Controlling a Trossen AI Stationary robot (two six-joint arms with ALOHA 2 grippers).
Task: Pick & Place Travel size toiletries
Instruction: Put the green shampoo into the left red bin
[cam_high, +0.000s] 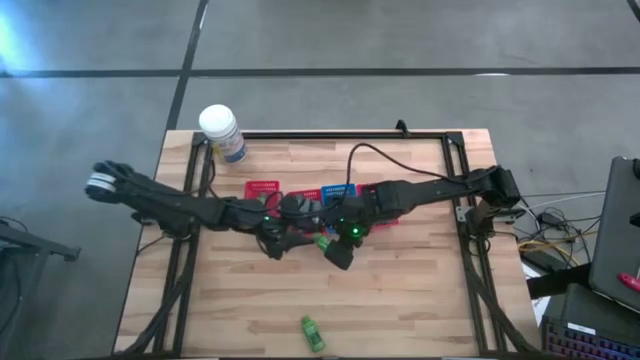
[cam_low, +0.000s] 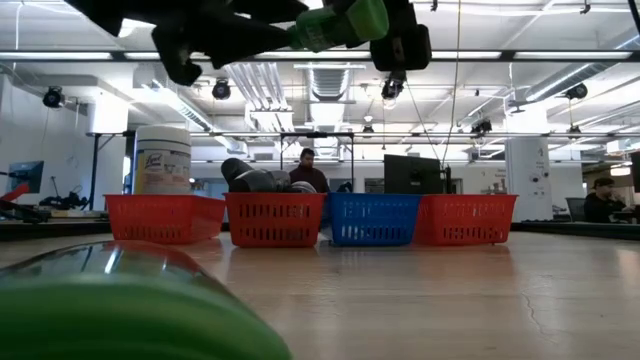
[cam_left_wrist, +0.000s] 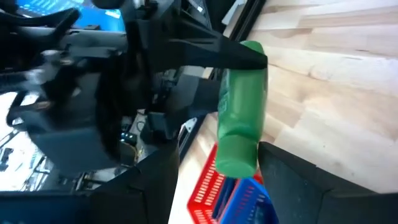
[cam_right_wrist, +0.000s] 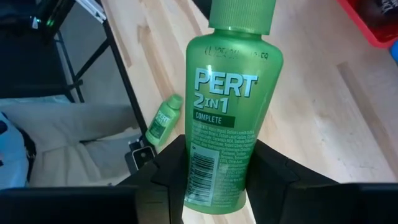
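Note:
A bright green bottle (cam_right_wrist: 227, 106) with white print is up in the air over the table's middle (cam_high: 323, 241), lying roughly level, high above the baskets (cam_low: 340, 25). My right gripper (cam_right_wrist: 217, 163) is shut on it. My left gripper (cam_left_wrist: 214, 158) is open, and the bottle's cap end (cam_left_wrist: 236, 163) lies between its fingers. A second green bottle (cam_high: 312, 333) lies on its side near the table's near edge (cam_right_wrist: 163, 118). Grey rounded tubes (cam_low: 250, 175) sit in the second red basket. My right gripper pinches the green bottle's base end (cam_right_wrist: 214, 186) between its two fingers, one on each narrow side. The fingers (cam_right_wrist: 267, 168) come steeply down from the table's right. The bottle is lifted clear, with its cap (cam_right_wrist: 242, 14) pointing toward the left gripper. My left gripper: I cannot tell whether its finger (cam_left_wrist: 280, 174) touches the cap.
Four slotted baskets stand in a row across the table's middle: red (cam_low: 165, 218), red (cam_low: 275, 218), blue (cam_low: 372, 218), red (cam_low: 465, 218). A white-lidded jar (cam_high: 221, 132) stands at the far left corner. Bare wood lies on the near half (cam_high: 420, 300). People sit in the room beyond.

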